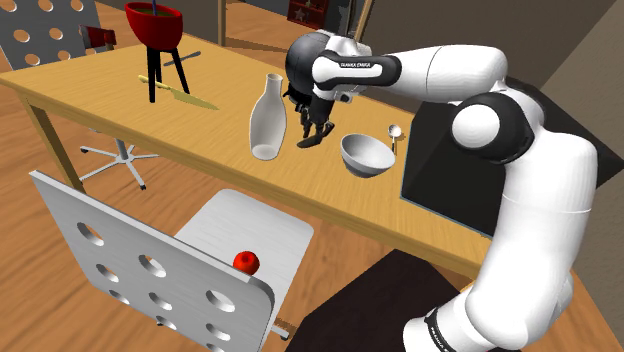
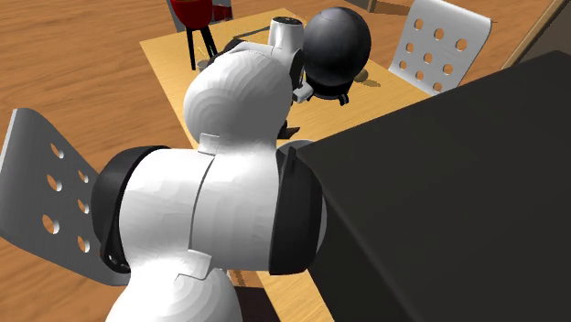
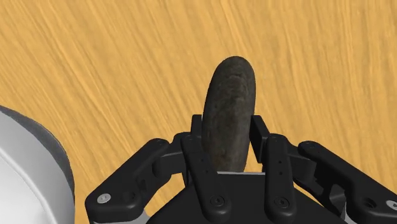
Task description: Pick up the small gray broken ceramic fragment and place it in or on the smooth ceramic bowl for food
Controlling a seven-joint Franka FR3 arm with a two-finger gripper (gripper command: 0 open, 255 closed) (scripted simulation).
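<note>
In the shoulder view the gripper (image 1: 311, 135) points down over the table (image 1: 200, 145), between a white bottle (image 1: 267, 118) and a pale bowl (image 1: 365, 154). Both are near it and neither touches it. The bowl stands toward the end of the table nearest the stand (image 1: 450, 150), tipped a little. A red pot (image 1: 155, 22) on black legs is at the far corner. A chair (image 1: 150, 270) is drawn up to the long near edge, with a red apple (image 1: 246, 262) on its seat.

In the second exterior view the arm (image 2: 238, 137) is seen from behind. Its white wrist is over the table beside a dark round object.

In the wrist view the two fingers (image 3: 196, 156) pinch a dark grey oval fragment (image 3: 230, 114) between them. It stands on edge, and its upper half sticks out past the fingertips over bare wood. A pale rounded rim shows off to one side, apart from the fragment.
</note>
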